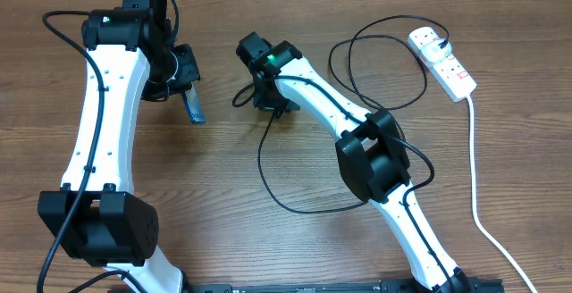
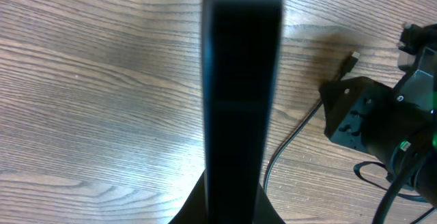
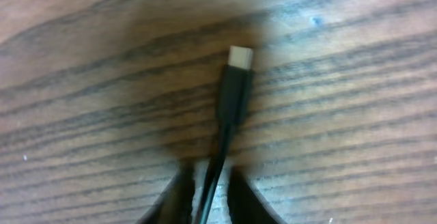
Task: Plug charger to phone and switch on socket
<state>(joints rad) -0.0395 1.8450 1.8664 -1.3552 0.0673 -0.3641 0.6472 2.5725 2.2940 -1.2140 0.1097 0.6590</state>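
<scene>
My left gripper [image 1: 185,83] is shut on the phone [image 1: 194,107] and holds it edge-on above the table at the left. In the left wrist view the phone [image 2: 242,80] is a dark upright bar between my fingers. My right gripper [image 1: 259,101] is slightly open around the charger's black cable [image 1: 268,177], just right of the phone. In the right wrist view the cable runs between my fingers [image 3: 208,197], and the small plug tip [image 3: 235,80] sticks out over the wood. The tip also shows in the left wrist view [image 2: 351,60]. The socket [image 1: 444,61] lies at the back right with the white plug head [image 1: 427,38] in it.
The black cable loops widely over the middle of the table and around my right arm [image 1: 375,154]. The socket's white cord [image 1: 474,168] runs down the right side to the front edge. My right gripper body [image 2: 369,115] shows at the right of the left wrist view.
</scene>
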